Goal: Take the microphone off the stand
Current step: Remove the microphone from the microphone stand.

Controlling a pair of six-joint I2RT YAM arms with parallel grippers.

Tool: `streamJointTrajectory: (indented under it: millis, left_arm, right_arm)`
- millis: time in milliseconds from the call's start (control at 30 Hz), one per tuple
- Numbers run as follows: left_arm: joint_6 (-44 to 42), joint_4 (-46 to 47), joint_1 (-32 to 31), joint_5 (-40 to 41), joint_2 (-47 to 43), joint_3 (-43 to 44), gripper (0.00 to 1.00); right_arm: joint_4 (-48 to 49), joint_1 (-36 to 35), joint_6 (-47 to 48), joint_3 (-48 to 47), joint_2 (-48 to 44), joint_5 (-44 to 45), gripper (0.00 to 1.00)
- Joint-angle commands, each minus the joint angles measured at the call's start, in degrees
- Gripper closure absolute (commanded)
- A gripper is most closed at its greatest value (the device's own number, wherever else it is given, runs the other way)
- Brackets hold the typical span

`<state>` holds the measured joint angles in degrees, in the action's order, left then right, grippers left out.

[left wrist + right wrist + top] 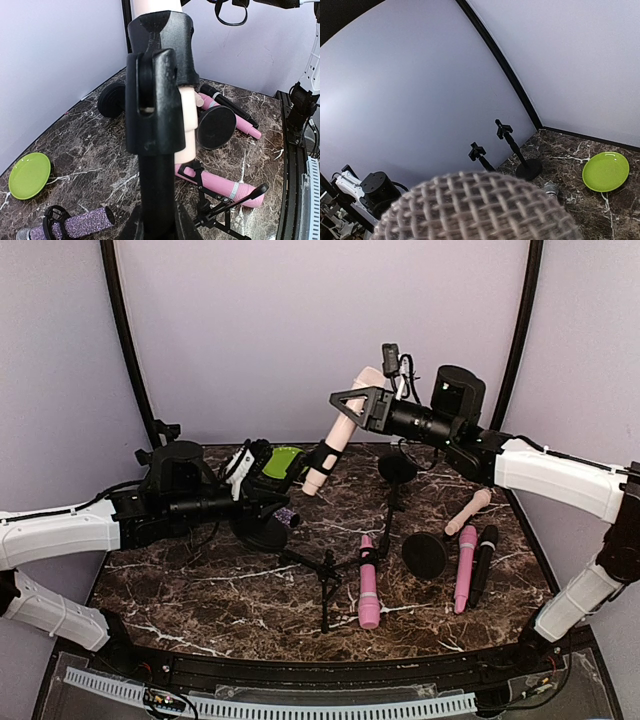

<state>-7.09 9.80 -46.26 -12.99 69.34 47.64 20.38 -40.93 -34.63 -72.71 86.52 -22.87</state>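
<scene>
The stand (258,531) is held up off the marble worktop (200,590), and its pole (157,175) rises to a black clip (155,100). The beige microphone (343,425) is still seated in that clip and tilts up and away from the stand's base. Its lower end shows below the clip. Its mesh head (480,205) fills the bottom of the right wrist view. The left hand (268,508) is below the clip, nearly closed around the pole. The right hand (362,402) is above the clip, partly closed around the microphone's upper end. Its fingers do not show in its own wrist view. A green plate (285,462) lies behind the stand. A purple glitter microphone (82,222) lies on the worktop. Right of the stand, well apart from it, two pink microphones (368,580) and a black microphone (484,562) lie flat. A folded tripod (325,575) and two round-based stands (425,555) are there too.
</scene>
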Motion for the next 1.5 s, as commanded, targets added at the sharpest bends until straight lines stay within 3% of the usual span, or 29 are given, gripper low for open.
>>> streamJointTrajectory:
  millis: [0, 400, 1067, 1300, 1467]
  left_arm:
    - [-2.14, -0.93, 0.21, -0.08, -1.17, 0.68, 1.0]
    - [-2.25, -0.95, 0.22, 0.09, -1.27, 0.61, 1.0]
    - [-2.41, -0.89, 0.21, 0.29, -0.51, 0.57, 1.0]
    - [-2.22, -0.84, 0.26, 0.15, -0.05, 0.61, 1.0]
    - [-2.18, -0.84, 0.21, 0.14, 0.16, 0.61, 1.0]
  right_arm:
    - [4.59, 4.36, -4.65, -0.49, -3.38, 10.83, 1.0]
    - [6.34, 5.94, -5.78, 1.11, -4.24, 10.13, 1.0]
    - [4.49, 6.21, 0.26, -1.93, -5.69, 3.8, 1.0]
    - [4.42, 6.21, 3.29, -3.62, -5.49, -1.23, 1.0]
    - [6.42, 6.25, 4.62, -4.92, -4.67, -11.4, 1.0]
